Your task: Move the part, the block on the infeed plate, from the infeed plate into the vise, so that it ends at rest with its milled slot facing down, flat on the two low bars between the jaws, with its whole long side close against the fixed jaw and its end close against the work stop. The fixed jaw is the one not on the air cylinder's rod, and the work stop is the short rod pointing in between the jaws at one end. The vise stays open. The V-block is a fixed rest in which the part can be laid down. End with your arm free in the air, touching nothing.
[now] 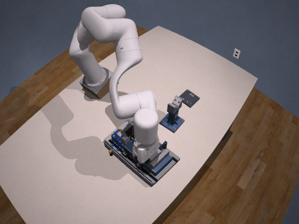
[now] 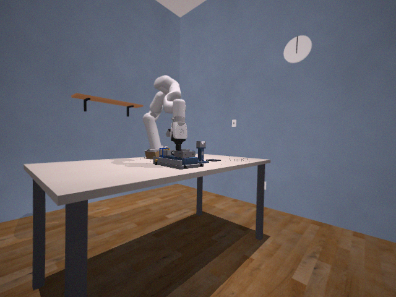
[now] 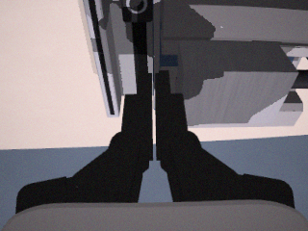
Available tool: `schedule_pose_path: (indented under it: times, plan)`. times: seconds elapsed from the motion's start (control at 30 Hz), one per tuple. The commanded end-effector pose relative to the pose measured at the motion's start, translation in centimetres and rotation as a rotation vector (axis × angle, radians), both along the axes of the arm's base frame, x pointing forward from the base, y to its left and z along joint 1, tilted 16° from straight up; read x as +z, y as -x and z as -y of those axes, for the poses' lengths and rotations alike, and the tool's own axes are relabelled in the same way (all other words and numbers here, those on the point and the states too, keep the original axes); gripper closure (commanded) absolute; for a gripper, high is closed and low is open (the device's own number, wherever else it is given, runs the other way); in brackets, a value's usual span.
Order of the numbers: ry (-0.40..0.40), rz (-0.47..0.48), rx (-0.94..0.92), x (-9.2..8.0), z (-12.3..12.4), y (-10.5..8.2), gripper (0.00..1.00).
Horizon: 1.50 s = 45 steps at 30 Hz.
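My gripper [image 3: 153, 89] [image 1: 142, 154] is shut on nothing, its two black fingers pressed together and pointing down into the vise. In the wrist view a grey stepped block [image 3: 234, 87], which looks like the part, lies in the vise just right of my fingertips; I cannot tell whether they touch. In the top view my wrist hides most of the space between the jaws, and a light grey block [image 1: 154, 157] shows beside it. The dark infeed plate [image 1: 189, 97] has no block on it. In the exterior view the gripper [image 2: 176, 147] stands upright over the vise [image 2: 179, 158].
The V-block [image 1: 177, 101] on its blue-footed post [image 1: 172, 118] stands between the vise and the infeed plate. Blue air hoses [image 1: 116, 137] and the cylinder are at the vise's near-base end. The arm's base [image 1: 96, 83] is at the table's back.
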<state>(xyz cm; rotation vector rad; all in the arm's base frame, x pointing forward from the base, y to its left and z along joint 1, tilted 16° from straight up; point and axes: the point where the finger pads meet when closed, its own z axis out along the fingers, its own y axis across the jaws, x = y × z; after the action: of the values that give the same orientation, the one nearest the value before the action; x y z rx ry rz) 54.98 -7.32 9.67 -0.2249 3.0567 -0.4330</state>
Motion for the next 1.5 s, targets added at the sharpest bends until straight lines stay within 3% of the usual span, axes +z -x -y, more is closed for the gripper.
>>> schedule_pose_path:
  times: [0.0, 1.47]
  plan:
    - [0.000, 0.004, 0.001, 0.1, -0.2, -0.1, 1.00]
    - [0.000, 0.004, 0.001, -0.2, -1.2, 0.0, 1.00]
